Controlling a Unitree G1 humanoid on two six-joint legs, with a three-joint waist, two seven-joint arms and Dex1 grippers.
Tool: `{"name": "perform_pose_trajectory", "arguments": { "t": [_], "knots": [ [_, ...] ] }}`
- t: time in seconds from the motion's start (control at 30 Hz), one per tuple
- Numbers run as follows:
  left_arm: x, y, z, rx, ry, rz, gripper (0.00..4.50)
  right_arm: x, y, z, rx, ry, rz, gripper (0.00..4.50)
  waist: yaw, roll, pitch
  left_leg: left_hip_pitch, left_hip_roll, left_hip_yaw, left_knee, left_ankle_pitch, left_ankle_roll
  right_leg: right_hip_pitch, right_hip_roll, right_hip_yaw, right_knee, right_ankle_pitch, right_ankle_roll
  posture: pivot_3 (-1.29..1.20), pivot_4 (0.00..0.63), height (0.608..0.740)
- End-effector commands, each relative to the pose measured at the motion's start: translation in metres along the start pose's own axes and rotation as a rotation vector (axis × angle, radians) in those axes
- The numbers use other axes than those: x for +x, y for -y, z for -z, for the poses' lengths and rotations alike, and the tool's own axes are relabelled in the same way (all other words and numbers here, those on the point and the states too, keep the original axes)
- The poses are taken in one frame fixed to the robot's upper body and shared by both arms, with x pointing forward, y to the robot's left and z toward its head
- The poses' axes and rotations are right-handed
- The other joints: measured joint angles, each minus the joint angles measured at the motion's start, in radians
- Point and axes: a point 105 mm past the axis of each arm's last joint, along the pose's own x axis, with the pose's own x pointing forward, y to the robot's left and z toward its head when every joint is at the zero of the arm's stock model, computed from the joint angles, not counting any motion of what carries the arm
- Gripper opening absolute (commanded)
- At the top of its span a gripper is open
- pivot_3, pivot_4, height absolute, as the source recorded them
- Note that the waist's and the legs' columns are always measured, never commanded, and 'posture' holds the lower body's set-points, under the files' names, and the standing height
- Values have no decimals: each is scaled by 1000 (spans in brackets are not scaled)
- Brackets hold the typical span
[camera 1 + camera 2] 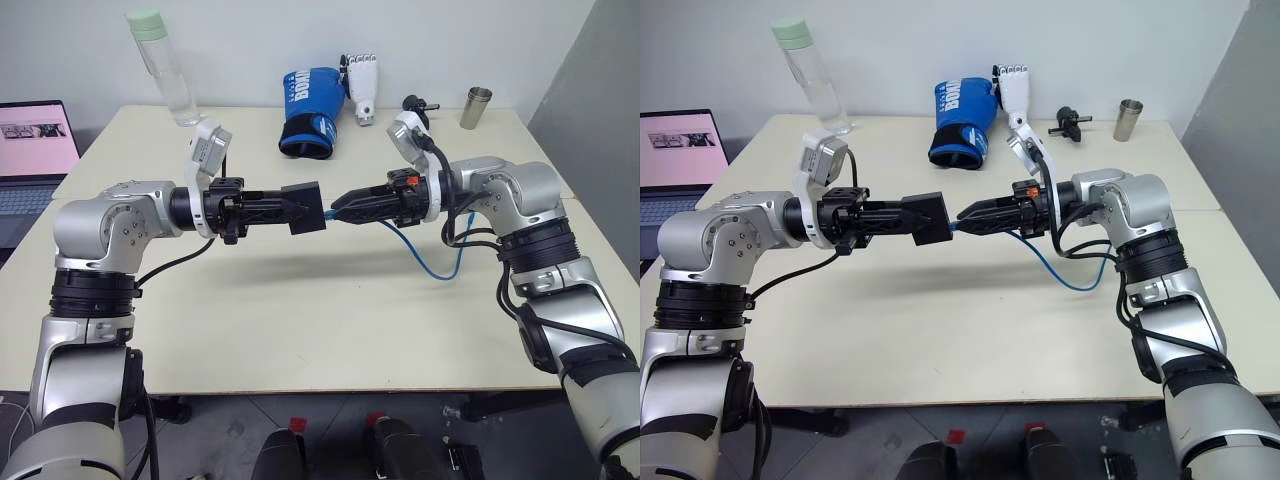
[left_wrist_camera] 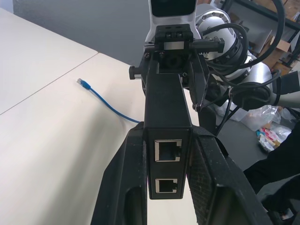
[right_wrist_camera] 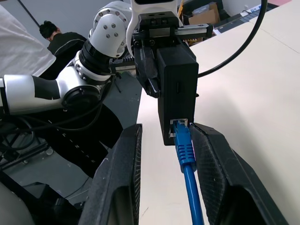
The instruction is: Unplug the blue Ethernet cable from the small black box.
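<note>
The left hand (image 1: 297, 208) is clamped on the small black box (image 1: 304, 208) and holds it level in mid-air above the counter (image 1: 300, 330), with the socket face turned toward the other arm so the plug can be pulled straight out. The right hand (image 1: 343, 205) meets it tip to tip; in the right wrist view its two fingers (image 3: 213, 176) flank the plug boot of the blue Ethernet cable (image 3: 183, 145), which is seated in the box. The pads do not yet press the boot; a gap shows on one side. The cable droops from the plug in a loop to the counter, and its free end (image 2: 83, 83) lies there well apart from the box.

Counts: one box, one blue cable with two plugs, two empty sockets on the box's near face in the left wrist view. At the counter's far edge stand one clear bottle (image 1: 165, 65), one blue boxing glove (image 1: 312, 112) and one metal cup (image 1: 476, 107).
</note>
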Motion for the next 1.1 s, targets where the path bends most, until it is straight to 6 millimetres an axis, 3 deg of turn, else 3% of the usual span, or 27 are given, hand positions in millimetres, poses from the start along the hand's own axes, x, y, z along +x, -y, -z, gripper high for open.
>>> {"name": "perform_pose_trajectory", "arguments": {
  "t": [0.03,0.53,0.63,0.8,1.1],
  "knots": [
    [0,6,-8,40,10,14,800,4,-3,-7,-54,-2,-22,1686,0,0,0,0,0,0,0,0,0,0,0,0,0,0,0,0,150,740],
    [1,7,-10,44,12,12,800,2,6,-4,-51,-6,14,1686,0,0,0,0,0,0,0,0,0,0,0,0,0,0,0,0,150,740],
    [1,7,-10,44,14,11,800,1,5,0,-58,-22,8,1214,0,0,0,0,0,0,0,0,0,0,0,0,0,0,0,0,150,740],
    [2,6,-9,43,17,10,800,0,4,0,-48,-14,7,56,0,0,0,0,0,0,0,0,0,0,0,0,0,0,0,0,150,740],
    [3,6,-9,43,16,10,800,-2,4,-4,-35,-4,10,76,0,0,0,0,0,0,0,0,0,0,0,0,0,0,0,0,150,740]
  ]
}}
